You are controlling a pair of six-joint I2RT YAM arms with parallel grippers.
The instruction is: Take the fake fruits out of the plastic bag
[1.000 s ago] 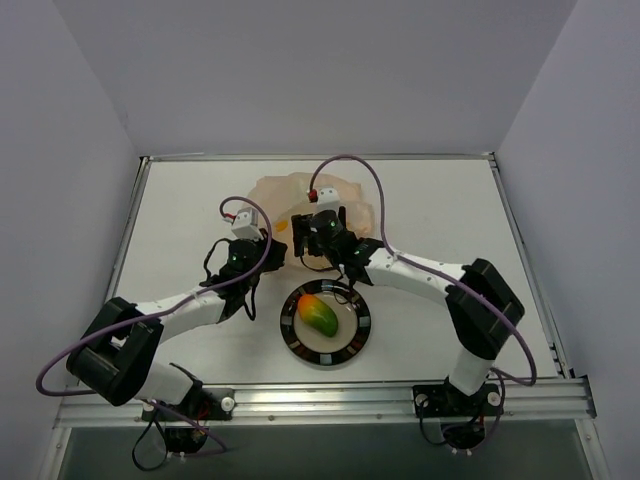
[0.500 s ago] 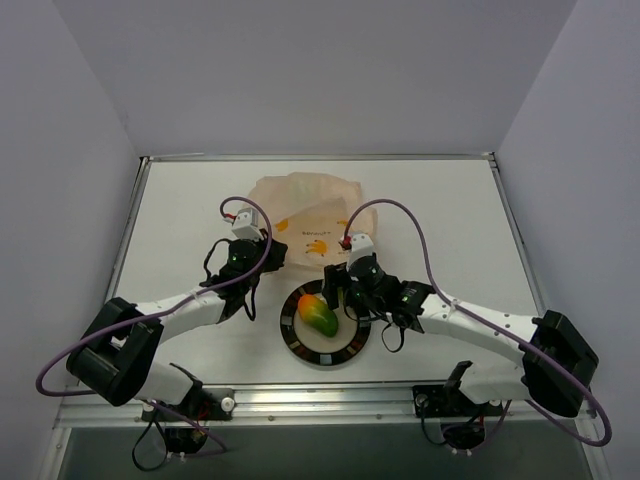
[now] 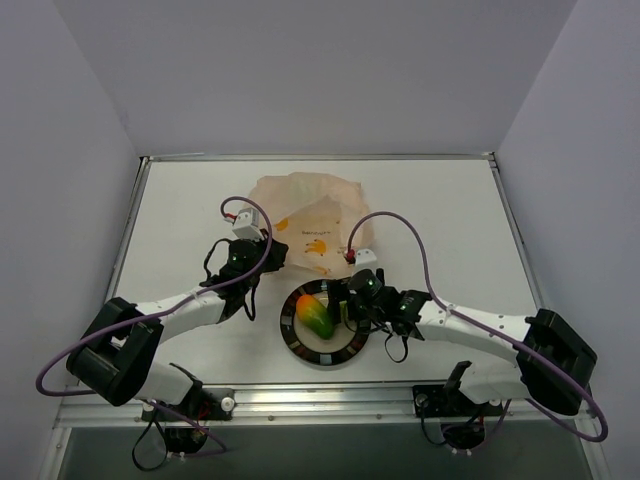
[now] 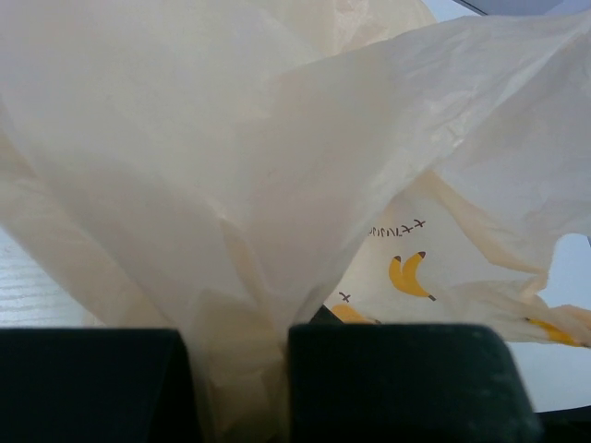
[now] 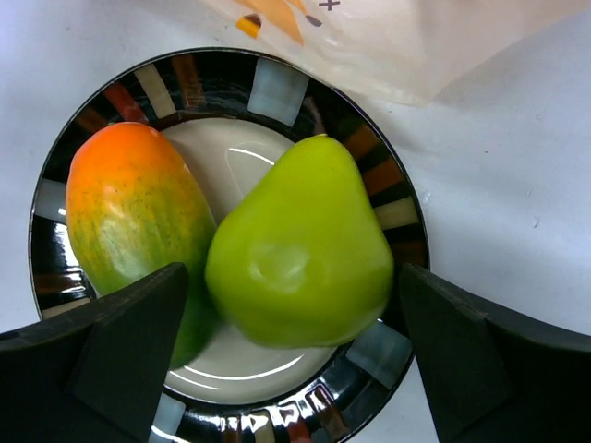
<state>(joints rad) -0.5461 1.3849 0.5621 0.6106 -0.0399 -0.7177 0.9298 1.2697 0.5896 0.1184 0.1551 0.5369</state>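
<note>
The peach plastic bag (image 3: pixel 310 205) lies at the back of the table. My left gripper (image 3: pixel 266 260) is shut on a bunched fold of the bag (image 4: pixel 277 166), which passes between its fingers (image 4: pixel 397 378). My right gripper (image 3: pixel 337 306) is open over the plate (image 3: pixel 325 358). In the right wrist view a light-green fruit (image 5: pixel 300 268) lies on the plate (image 5: pixel 277 88) between the wide-apart fingers, touching neither. It leans against the mango (image 5: pixel 134 231), which also shows in the top view (image 3: pixel 317 316). The light-green fruit is partly hidden there.
The bag's near edge (image 5: pixel 388 37) lies just behind the plate. The table has raised rails at its sides and a metal bar (image 3: pixel 320 400) along the near edge. Grey walls stand behind and on both sides.
My right gripper has moved from the bag back to the plate and lowered over it. The light-green fruit now lies on the plate beside the mango. The left arm has not moved.
</note>
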